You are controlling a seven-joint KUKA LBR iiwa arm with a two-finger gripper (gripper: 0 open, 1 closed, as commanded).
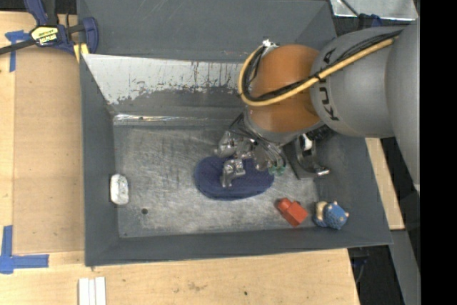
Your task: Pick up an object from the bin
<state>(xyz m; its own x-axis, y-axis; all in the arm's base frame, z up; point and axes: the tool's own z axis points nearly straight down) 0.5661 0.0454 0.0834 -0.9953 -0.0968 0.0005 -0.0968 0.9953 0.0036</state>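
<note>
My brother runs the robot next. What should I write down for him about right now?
Gripper: down over the dark blue flat oval thing in the middle of the bin; grip on it can't be told.
Others: small red block and blue-and-yellow ball near the front right corner, whitish lump by the left wall.
Done: nothing lifted yet.
Left: grasp one thing and lift it out.

The grey arm (371, 82) reaches in from three o'clock. A yellow cable (350, 63) loops around its orange wrist cover (282, 93). The gripper (239, 157) hangs below, at the cover's seven o'clock.
</note>
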